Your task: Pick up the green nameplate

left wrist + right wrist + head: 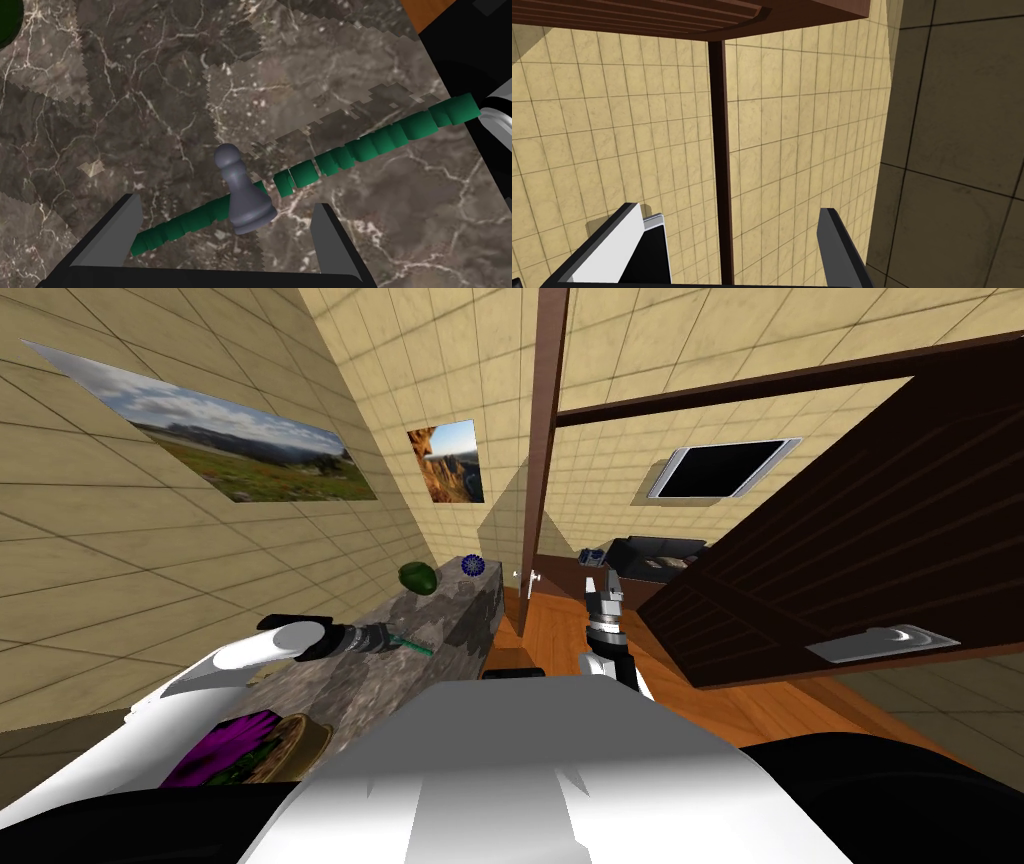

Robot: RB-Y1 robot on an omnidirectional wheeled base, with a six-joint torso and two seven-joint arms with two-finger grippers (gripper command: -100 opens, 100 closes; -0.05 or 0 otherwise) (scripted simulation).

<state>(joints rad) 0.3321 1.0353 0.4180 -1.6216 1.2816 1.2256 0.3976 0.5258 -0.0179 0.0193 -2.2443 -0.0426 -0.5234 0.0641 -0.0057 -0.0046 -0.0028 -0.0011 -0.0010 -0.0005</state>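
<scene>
The green nameplate (pixel 370 145) lies flat on the dark marble table (pixel 150 90), a long thin strip of raised letters. In the left wrist view it runs slantwise across the gap between my left jaws. One end sits close against the base of one finger (pixel 117 227), and the other end stretches well past the second finger towards the table's edge. A grey chess pawn (pixel 243 195) lies on its side in that same gap and overlaps the strip. I cannot tell whether it rests on the letters or just on the near side of them.

The left jaws are spread wide and have hold of nothing. In the head view the nameplate (pixel 412 644) shows as a short green sliver left of centre, just off the tip of my left arm (pixel 290 640). Further up the table are a dark green rounded thing (pixel 419 577) and a small blue ball-like thing (pixel 473 565). A purple plant (pixel 235 748) sits at the lower left.

My right arm (pixel 605 618) is raised just right of centre, and the right jaws are also open and empty.

I judge this to be the lining-up step, before any grasp. The strip lies nearly along the line from finger to finger, so closing now would press on its ends, or on the pawn. The next move calls for turning the wrist so the fingers close across the narrow width, then shifting along the strip away from the pawn before lowering.
</scene>
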